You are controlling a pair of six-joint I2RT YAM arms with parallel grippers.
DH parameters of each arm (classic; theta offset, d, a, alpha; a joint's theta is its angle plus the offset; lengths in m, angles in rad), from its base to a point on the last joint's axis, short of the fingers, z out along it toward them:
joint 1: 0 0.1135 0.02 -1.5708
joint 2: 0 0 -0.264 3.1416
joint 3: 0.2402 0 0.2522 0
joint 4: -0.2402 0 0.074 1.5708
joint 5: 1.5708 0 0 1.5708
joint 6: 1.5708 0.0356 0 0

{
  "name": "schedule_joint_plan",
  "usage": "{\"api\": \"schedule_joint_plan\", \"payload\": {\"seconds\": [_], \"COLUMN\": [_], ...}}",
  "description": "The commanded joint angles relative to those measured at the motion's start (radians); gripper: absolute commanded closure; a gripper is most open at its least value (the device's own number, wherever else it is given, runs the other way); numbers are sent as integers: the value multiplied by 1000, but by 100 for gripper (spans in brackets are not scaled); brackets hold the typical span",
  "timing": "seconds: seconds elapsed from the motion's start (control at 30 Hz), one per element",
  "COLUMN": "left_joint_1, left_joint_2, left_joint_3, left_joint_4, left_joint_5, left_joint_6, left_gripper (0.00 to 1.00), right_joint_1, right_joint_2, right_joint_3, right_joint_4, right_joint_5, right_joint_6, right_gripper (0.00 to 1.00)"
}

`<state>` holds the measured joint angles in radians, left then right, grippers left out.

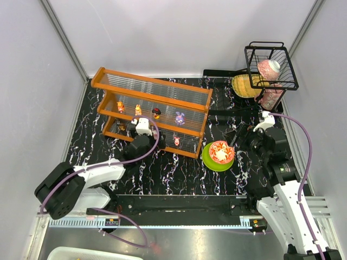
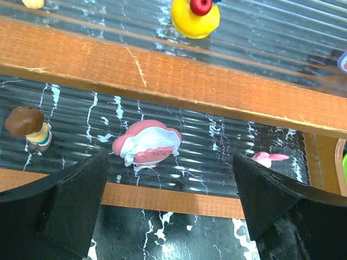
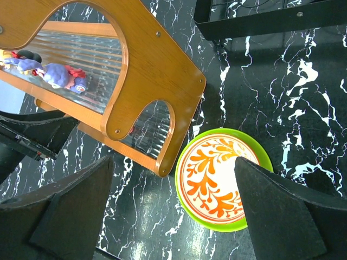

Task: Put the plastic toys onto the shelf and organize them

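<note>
Hovering before the lower tier of the shelf [image 1: 153,96], the left jaws gape released and empty, framing a pink-and-white toy [image 2: 147,143] lying on the ribbed panel. A brown-haired toy [image 2: 28,125] stands at the left wrist view's left edge, a small pink toy [image 2: 269,157] at right, a yellow toy [image 2: 195,16] on the tier above. The right jaws, also released, hang near the green plate [image 3: 214,227] and patterned bowl [image 3: 214,179] on the marbled surface [image 1: 179,179].
</note>
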<state>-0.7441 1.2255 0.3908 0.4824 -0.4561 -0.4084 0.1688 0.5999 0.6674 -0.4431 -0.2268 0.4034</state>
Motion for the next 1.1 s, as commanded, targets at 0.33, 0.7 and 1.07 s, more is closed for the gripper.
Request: {"api": "schedule_joint_plan", "payload": {"seconds": [0.33,0.7,1.07], "left_joint_1": [20,25,23], "left_joint_2": [97,118,132], "left_joint_3": [34,46,46], "left_joint_4": [122,125,131], "left_joint_5": [27,16,25], "left_joint_6": [20,14,13], "left_gripper": [8,13,19], "right_joint_1": [-5,-6,-6], "right_joint_2": [15,21,18], "right_joint_3": [17,12,11], "right_joint_4": [11,18,18], "right_joint_5": [12,14,14], "right_joint_6": [-12,-9,-8], "right_gripper": [2,1,1]}}
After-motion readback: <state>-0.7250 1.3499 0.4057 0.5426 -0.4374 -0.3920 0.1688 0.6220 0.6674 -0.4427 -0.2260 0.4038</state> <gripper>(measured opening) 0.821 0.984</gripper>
